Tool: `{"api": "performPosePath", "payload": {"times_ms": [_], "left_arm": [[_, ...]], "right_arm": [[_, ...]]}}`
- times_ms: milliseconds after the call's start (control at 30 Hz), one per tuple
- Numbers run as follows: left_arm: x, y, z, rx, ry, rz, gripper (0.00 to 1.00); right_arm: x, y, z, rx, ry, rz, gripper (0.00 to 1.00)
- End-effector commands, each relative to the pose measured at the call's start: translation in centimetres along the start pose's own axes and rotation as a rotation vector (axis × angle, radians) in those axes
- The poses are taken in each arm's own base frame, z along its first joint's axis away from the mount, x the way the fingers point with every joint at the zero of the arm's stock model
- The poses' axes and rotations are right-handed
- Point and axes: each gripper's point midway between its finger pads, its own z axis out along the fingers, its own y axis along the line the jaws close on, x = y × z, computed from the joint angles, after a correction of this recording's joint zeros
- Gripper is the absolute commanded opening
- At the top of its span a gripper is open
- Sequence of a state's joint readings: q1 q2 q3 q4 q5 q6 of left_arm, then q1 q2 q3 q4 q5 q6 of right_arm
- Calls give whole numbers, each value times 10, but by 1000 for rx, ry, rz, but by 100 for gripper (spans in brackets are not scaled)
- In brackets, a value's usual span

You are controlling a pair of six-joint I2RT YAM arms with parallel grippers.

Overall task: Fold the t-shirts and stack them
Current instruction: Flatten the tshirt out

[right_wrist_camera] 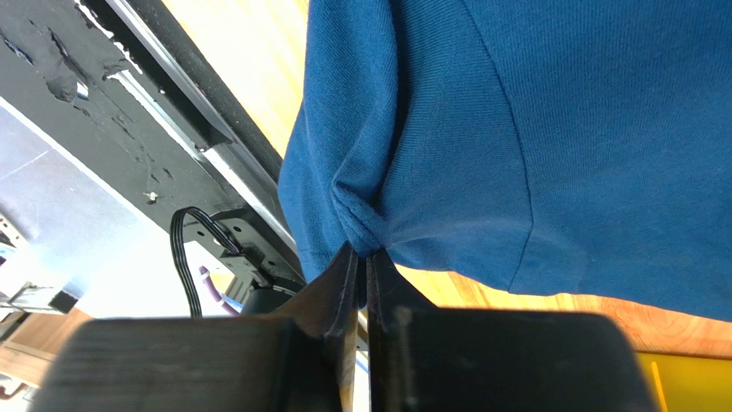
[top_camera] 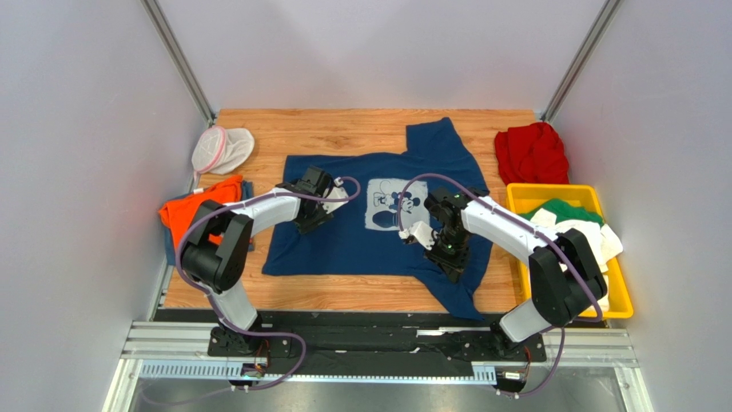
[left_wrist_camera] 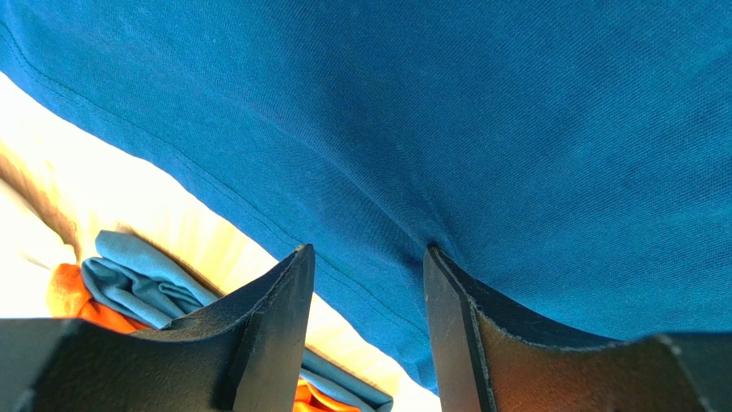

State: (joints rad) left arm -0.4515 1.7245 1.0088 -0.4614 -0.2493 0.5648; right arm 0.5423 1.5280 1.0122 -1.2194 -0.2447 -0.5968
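The navy t-shirt (top_camera: pixel 361 245) with its pale Mickey print (top_camera: pixel 397 204) lies spread across the middle of the table. My left gripper (top_camera: pixel 312 217) is low over its left part. In the left wrist view its jaws (left_wrist_camera: pixel 365 257) stand open astride the shirt's hem, cloth (left_wrist_camera: pixel 472 129) between and beyond them. My right gripper (top_camera: pixel 453 264) is at the shirt's lower right. There it (right_wrist_camera: pixel 365 253) is shut on a bunched pinch of the navy cloth (right_wrist_camera: pixel 558 129), near the table's front edge.
An orange t-shirt (top_camera: pixel 193 210) lies at the left edge on a blue cloth (left_wrist_camera: pixel 146 279). A red t-shirt (top_camera: pixel 533 150) sits back right. The yellow bin (top_camera: pixel 620 296) holds green (top_camera: pixel 563 210) and white (top_camera: pixel 593 236) shirts. A white mesh pouch (top_camera: pixel 219 148) is back left.
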Motion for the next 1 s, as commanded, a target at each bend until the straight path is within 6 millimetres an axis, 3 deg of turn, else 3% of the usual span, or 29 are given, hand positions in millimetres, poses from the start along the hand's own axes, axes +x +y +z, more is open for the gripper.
{"api": "performPosePath", "payload": {"times_ms": [0,233,400,467,600,667,733,767,833,900,967], "left_arm": [[6,0,-10,-7,8,-3,59],[2,6,-13,-25,-1,3,59],[-10,21,-28,-74,-52,-26,59],[-22,34,-41,-116,-112,-55,60],[-46,61,-65,-186,-224,-122,62],[-58,79,-76,-220,-276,-156,65],[-64,89,-72,-234,-282,-172,66],[-70,102,-75,-258,-298,-190,66],[-72,108,-61,-253,-272,-195,66],[-76,121,-50,-267,-270,-215,66],[-80,138,-47,-303,-286,-240,66]], "right_arm": [[9,7,-4,-1,28,10,13],[3,-2,-12,57,7,20,45],[-13,-18,-37,184,-72,21,48],[-20,-33,-55,298,-116,48,52],[-50,-73,-111,534,-316,132,58],[-52,-97,-134,624,-388,219,61],[-62,-123,-157,726,-476,266,63],[-60,-139,-159,755,-472,298,64],[-70,-162,-171,815,-504,320,64],[-78,-188,-169,843,-502,350,64],[-85,-209,-180,881,-542,388,64]]}}
